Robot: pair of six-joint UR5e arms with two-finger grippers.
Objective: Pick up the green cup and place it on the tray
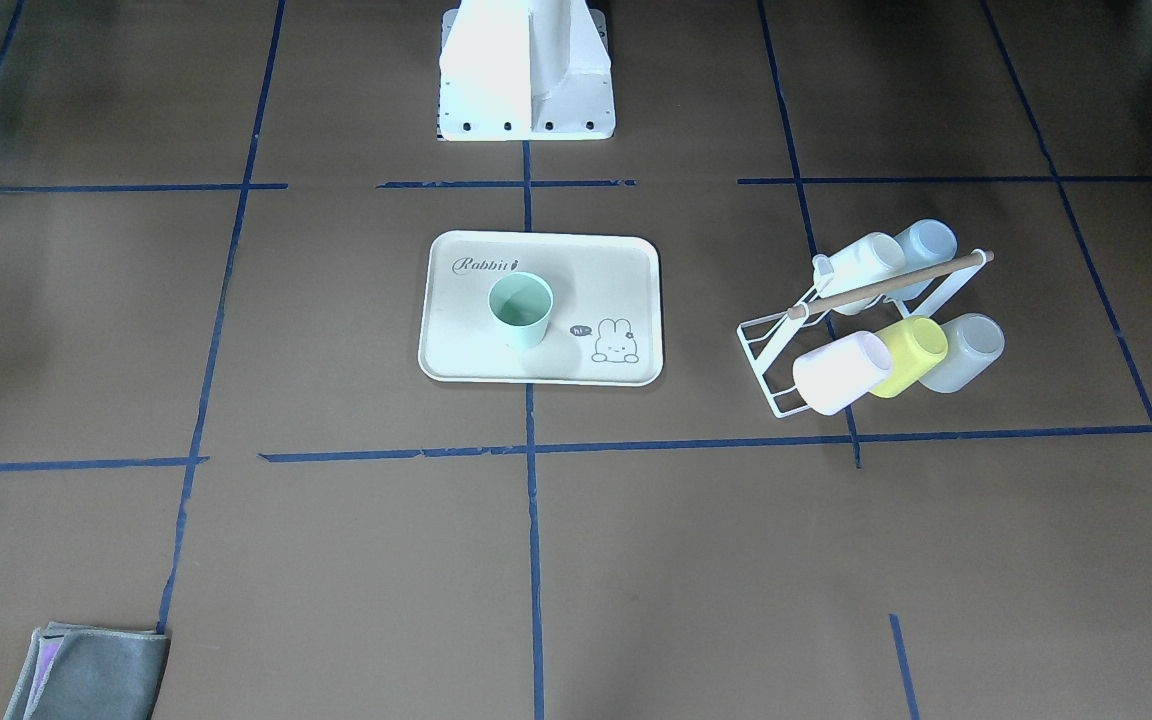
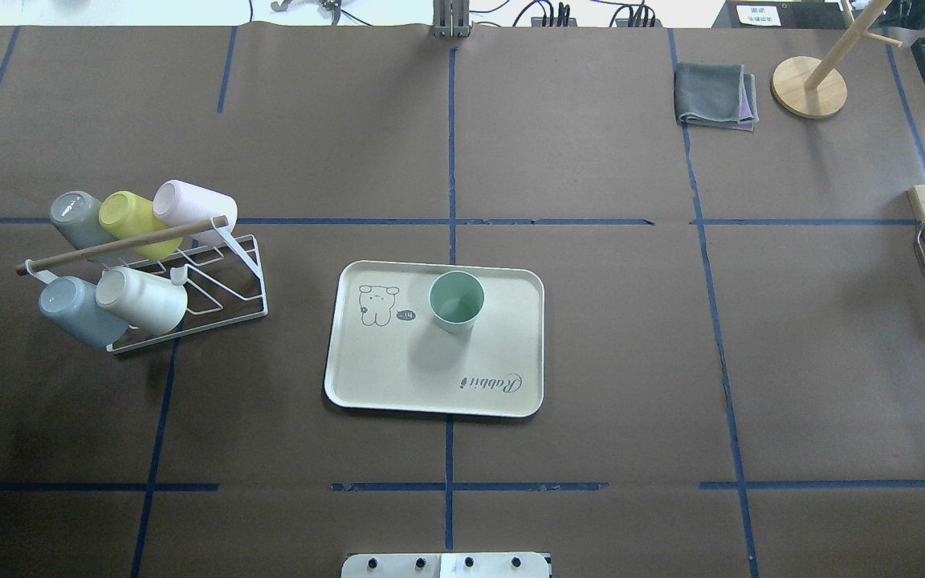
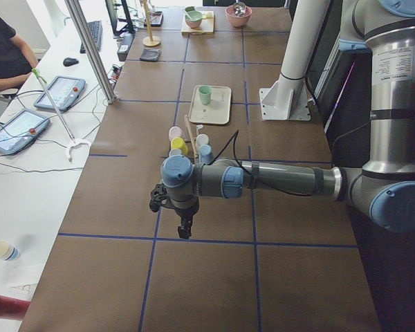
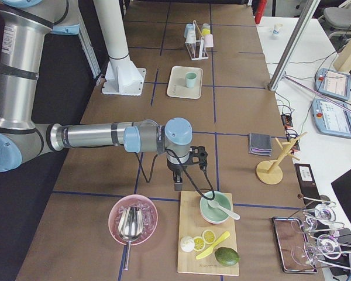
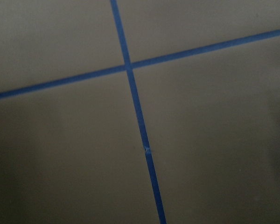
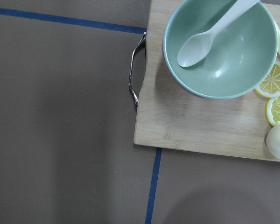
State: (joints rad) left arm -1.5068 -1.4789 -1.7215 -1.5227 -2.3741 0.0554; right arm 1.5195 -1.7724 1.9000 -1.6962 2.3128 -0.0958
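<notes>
At the desk (image 2: 591, 361)'s left end, the left tool (image 3: 185, 232) hangs over bare brown surface, holding nothing that can be seen. Whether it is open or closed cannot be told. Its wrist view shows only crossing blue tape lines (image 5: 130, 70).

Toward the left edge, a white wire rack (image 2: 247, 273) carries five cups lying on their sides, among them a yellow cup (image 2: 129, 215).

At the desk's centre, the tray (image 2: 366, 377) lies flat across the middle tape line. The green cup (image 2: 456, 301) stands upright on it, mouth up, in the tray's far half, beside the bunny drawing.

Near the far right corner lie a folded grey cloth (image 2: 715, 96) and a wooden stand (image 2: 808, 87).

At the right end, the right tool (image 4: 178, 184) hangs just beside the handled edge of a cutting board (image 6: 200, 126) bearing a green bowl (image 6: 233, 70) with a white spoon (image 6: 200, 44). Its state likewise cannot be told.
</notes>
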